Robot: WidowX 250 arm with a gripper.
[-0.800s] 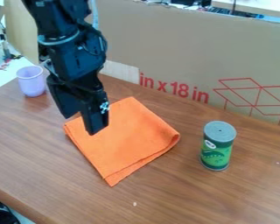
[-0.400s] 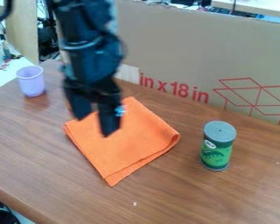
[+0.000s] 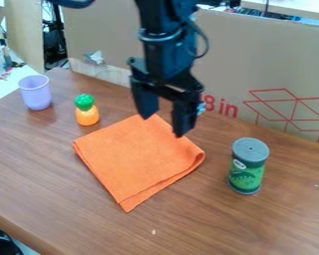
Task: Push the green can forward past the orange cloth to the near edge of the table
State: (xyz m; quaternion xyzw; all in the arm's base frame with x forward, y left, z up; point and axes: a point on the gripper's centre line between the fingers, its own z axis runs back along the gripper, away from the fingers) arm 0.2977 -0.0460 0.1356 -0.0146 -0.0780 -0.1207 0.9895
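Camera view: black gripper (image 3: 163, 126) empty, jaws spread, hanging over the far right edge of the folded orange cloth (image 3: 135, 162). Cloth lies flat, mostly near and left of the jaws; roughly square, no clear long axis. Green can (image 3: 246, 172) upright, long axis vertical, to the right and nearer. Toy pineapple (image 3: 87, 112) and purple cup (image 3: 36, 92) left.

Versus earlier frames: gripper shifted right, uncovering the pineapple; cloth, can, cup unchanged.
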